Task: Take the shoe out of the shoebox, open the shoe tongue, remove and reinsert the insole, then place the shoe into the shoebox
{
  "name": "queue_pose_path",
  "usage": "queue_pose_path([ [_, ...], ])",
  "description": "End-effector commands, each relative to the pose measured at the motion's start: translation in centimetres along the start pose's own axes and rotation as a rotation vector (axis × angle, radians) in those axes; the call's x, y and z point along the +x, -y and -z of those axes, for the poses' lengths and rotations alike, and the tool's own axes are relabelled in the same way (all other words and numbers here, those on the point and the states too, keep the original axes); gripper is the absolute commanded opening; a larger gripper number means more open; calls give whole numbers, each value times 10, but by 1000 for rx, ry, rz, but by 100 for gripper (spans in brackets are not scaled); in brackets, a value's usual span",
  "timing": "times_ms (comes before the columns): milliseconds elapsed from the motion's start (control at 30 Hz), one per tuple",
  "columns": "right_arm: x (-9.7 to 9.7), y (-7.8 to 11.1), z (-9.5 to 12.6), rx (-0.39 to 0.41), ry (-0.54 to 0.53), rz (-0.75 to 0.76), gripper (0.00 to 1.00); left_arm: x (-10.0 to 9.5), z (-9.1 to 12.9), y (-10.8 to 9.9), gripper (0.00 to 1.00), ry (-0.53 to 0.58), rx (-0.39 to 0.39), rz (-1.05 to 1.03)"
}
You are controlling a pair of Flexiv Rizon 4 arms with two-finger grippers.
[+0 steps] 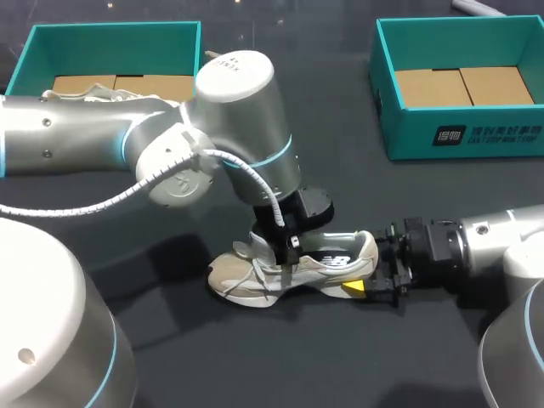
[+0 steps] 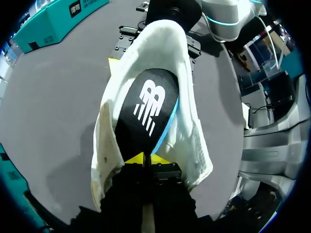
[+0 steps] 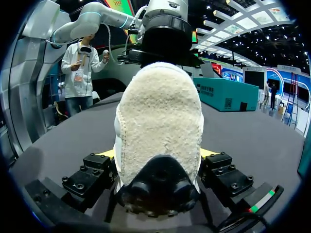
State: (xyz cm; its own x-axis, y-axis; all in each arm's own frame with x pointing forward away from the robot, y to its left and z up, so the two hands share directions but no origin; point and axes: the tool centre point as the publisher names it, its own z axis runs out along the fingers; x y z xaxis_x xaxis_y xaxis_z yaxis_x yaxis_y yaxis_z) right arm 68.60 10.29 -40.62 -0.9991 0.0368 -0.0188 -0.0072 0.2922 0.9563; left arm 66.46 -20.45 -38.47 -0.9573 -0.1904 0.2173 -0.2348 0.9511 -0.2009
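A cream sneaker (image 1: 293, 270) lies on its sole in the middle of the dark table, toe toward my left. My left gripper (image 1: 285, 257) comes down into the shoe's opening. In the left wrist view its yellow tips (image 2: 146, 159) are pinched together on the near edge of the black insole (image 2: 146, 109), which lies inside the white lining (image 2: 189, 126). My right gripper (image 1: 364, 285) is at the heel. In the right wrist view the fuzzy heel (image 3: 160, 121) fills the space between its fingers (image 3: 99, 170), which press it from both sides.
Two teal shoeboxes stand at the back, one on the left (image 1: 110, 27) and one on the right (image 1: 476, 136), each with a cardboard floor showing. The bulky left arm (image 1: 229, 110) hangs over the table's middle.
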Motion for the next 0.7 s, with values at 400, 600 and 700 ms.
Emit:
queue_pose_path([
  [400, 0, 1, 1, 5, 0, 0, 0, 1, 19, -14, 0, -69, 247, 50],
  [600, 0, 1, 1, 5, 0, 0, 0, -2, 21, -18, 0, -110, 291, 75],
  [700, 0, 1, 1, 5, 0, 0, 0, -3, 22, -19, 0, -132, 305, 77],
])
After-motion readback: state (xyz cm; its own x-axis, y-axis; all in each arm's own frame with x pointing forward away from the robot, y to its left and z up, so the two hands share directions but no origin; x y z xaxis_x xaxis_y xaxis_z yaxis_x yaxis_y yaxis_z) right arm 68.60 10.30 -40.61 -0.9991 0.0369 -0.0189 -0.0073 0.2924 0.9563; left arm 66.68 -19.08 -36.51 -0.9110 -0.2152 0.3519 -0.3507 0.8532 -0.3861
